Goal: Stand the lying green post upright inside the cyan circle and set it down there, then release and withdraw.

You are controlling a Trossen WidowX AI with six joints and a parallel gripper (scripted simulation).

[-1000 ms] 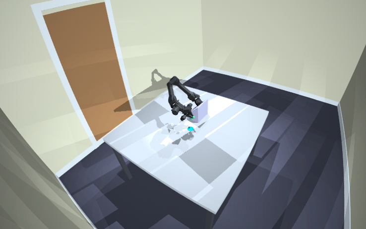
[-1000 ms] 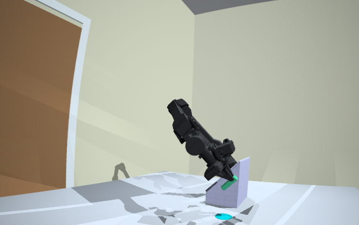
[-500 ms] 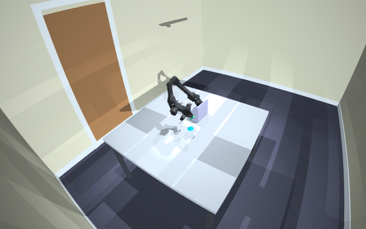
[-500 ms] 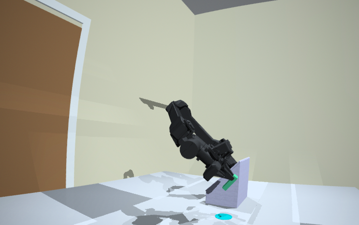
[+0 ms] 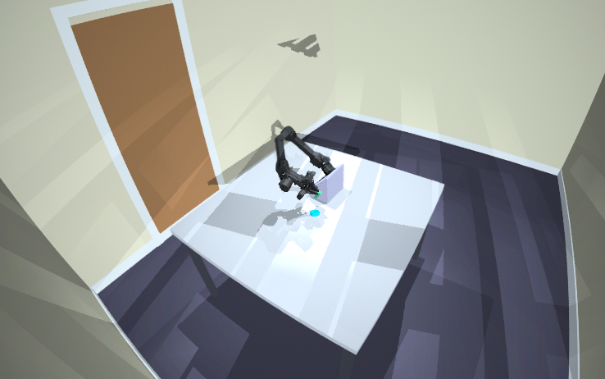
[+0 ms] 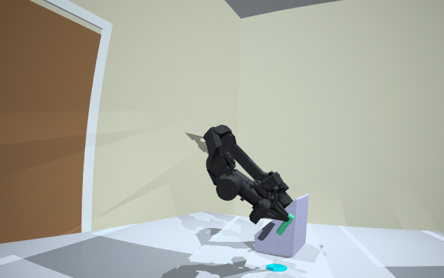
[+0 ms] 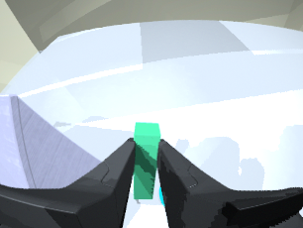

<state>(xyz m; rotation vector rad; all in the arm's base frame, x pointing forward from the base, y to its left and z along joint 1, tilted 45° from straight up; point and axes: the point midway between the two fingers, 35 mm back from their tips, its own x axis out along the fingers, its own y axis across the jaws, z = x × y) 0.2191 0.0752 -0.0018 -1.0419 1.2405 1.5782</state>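
Observation:
The green post (image 5: 317, 194) (image 6: 284, 224) (image 7: 145, 161) is held in the air, tilted, its lower end slanting down to the left in the exterior view. My gripper (image 6: 289, 217) (image 7: 146, 144) is shut on it near its upper end. The flat cyan circle (image 5: 314, 212) (image 6: 276, 268) lies on the table, lower than the post and nearer the exterior camera. In the wrist view only a sliver of the circle (image 7: 161, 195) shows; my right finger hides the rest.
A lilac wedge-shaped block (image 5: 334, 184) (image 6: 300, 225) (image 7: 54, 149) stands on the white table (image 5: 276, 285) close beside the gripper and post. The arm reaches over from the block's side. Shadows fall across the table.

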